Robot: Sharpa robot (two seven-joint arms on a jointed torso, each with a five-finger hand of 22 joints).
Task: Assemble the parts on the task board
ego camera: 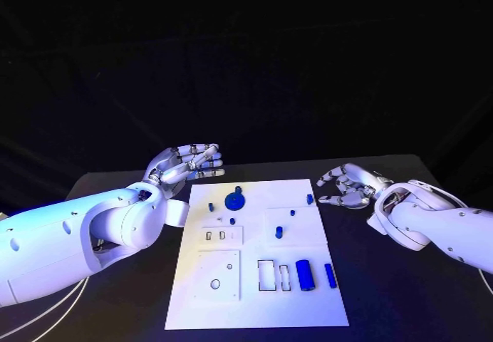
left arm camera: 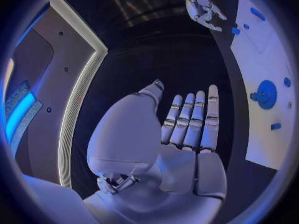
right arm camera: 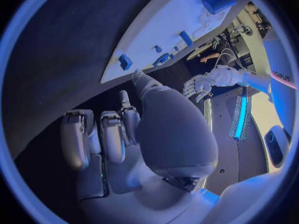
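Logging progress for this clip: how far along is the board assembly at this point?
Early, by the look of it. A blue gear already sits on the task board, and small blue pegs stand near it. Nothing is in hand: the left hand and right hand are both empty, off the board's far corners. A blue cylinder and a blue bar lie loose beside empty slots.

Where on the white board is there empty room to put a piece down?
The task board has bare room along its near edge, below the square plate and the blue cylinder, and at its far right corner behind the small pegs. The middle is crowded, around the blue gear. Both hands hover off the board.
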